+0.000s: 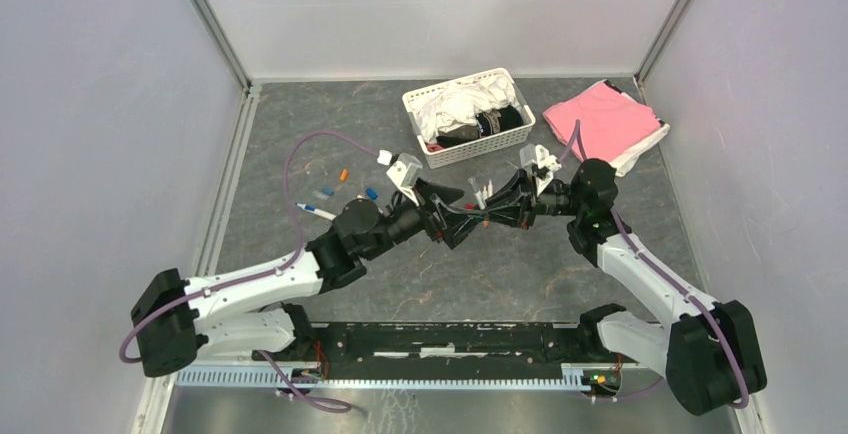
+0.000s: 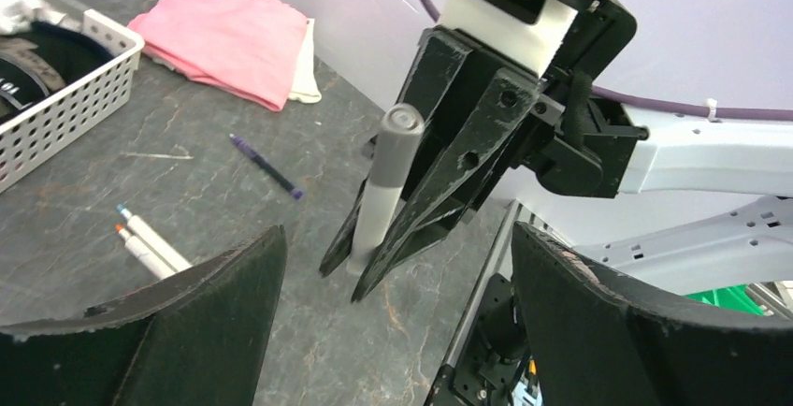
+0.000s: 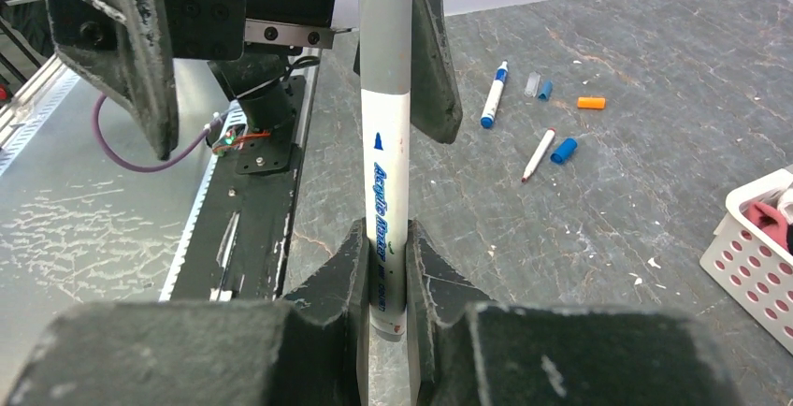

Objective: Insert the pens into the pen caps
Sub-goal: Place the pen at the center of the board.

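Six pens are showing: a grey-capped pen (image 3: 385,172), a blue-capped pen (image 3: 494,94), a red-tipped pen (image 3: 538,154), a blue-tipped pen (image 2: 154,238), an orange-tipped pen (image 2: 138,252) and a purple pen (image 2: 266,166). Four loose caps are lying out: two blue caps (image 3: 563,151), one orange cap (image 3: 590,102) and one clear cap (image 3: 532,84). One basket (image 1: 470,149) and one pink cloth (image 1: 600,119) are sitting behind.

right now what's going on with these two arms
The right claw is clamped on one end of a white pen, which has a grey cap on its other end. The left claw stands wide open around that capped end, gripping nothing. A blue-ended pen, a blue cap and an orange cap lie loose on the table.
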### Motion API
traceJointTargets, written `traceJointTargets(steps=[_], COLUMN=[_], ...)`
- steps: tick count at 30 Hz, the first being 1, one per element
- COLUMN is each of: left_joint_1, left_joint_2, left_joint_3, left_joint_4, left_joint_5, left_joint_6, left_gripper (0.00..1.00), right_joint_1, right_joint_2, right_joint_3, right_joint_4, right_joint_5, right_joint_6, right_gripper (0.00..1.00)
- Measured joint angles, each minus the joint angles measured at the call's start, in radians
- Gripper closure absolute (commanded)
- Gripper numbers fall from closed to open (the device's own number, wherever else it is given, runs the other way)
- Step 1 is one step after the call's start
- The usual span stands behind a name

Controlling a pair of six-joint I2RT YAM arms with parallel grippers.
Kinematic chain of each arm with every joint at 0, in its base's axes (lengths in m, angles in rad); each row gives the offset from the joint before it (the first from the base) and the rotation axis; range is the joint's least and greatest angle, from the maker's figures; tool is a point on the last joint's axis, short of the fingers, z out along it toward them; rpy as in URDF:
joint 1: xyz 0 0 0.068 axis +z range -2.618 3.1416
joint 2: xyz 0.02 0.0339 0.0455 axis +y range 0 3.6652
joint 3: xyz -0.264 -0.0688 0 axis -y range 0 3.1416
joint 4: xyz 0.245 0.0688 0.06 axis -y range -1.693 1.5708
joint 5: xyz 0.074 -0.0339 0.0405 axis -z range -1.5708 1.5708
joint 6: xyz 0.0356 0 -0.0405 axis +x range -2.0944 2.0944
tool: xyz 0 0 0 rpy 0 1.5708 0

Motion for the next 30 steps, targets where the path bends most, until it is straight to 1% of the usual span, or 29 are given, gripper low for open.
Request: traceJointTargets(steps=[4,5,6,8,9,10,12,13,14,19,21,23,25,26,28,30], left_joint_1=[0.000,0.000,0.000,0.000,0.000,0.000,0.005,0.008,0.011,0.011,0.010,0.014,0.024,0.029,0.038,0.043], left_joint_2=[0.060,0.068,0.079,0.101,0.113,0.130,0.149,0.157,0.165,0.185,0.188,0.189,0.191,0.192,0.193,0.195], left_joint_3=[0.041,0.045,0.050,0.061,0.069,0.080,0.093,0.100,0.107,0.129,0.132,0.132,0.132,0.132,0.132,0.132], left_joint_4=[0.031,0.039,0.048,0.056,0.058,0.057,0.050,0.045,0.038,0.019,0.020,0.020,0.021,0.022,0.023,0.024], left_joint_5=[0.041,0.043,0.044,0.045,0.044,0.041,0.020,0.011,0.007,0.004,0.034,0.073,0.120,0.144,0.175,0.196], left_joint_6=[0.006,0.007,0.007,0.007,0.007,0.011,0.020,0.026,0.039,0.056,0.056,0.056,0.057,0.057,0.057,0.063], left_gripper=[0.25,0.29,0.36,0.50,0.62,0.73,0.87,0.95,0.98,0.98,0.98,0.98,0.98,0.98,0.98,0.96], right_joint_1=[0.000,0.002,0.003,0.007,0.008,0.009,0.010,0.010,0.008,0.008,0.014,0.021,0.028,0.030,0.037,0.042], right_joint_2=[0.007,0.008,0.009,0.010,0.011,0.011,0.011,0.011,0.011,0.012,0.012,0.013,0.013,0.013,0.018,0.024], right_joint_3=[-0.002,-0.003,-0.005,-0.006,-0.006,-0.006,-0.006,-0.006,-0.006,-0.010,-0.011,-0.011,-0.012,-0.012,-0.012,-0.012], right_joint_4=[0.013,0.016,0.016,0.017,0.017,0.017,0.018,0.016,0.013,0.002,0.007,0.018,0.028,0.032,0.044,0.049], right_joint_5=[0.006,0.007,0.007,0.010,0.011,0.014,0.010,0.014,0.023,0.034,0.029,0.023,0.018,0.016,0.014,0.011], right_joint_6=[0.022,0.025,0.026,0.026,0.026,0.026,0.025,0.028,0.034,0.034,0.034,0.037,0.045,0.047,0.051,0.058], right_gripper=[0.97,0.97,0.97,0.96,0.95,0.94,0.92,0.89,0.82,0.54,0.45,0.41,0.43,0.51,0.78,0.90])
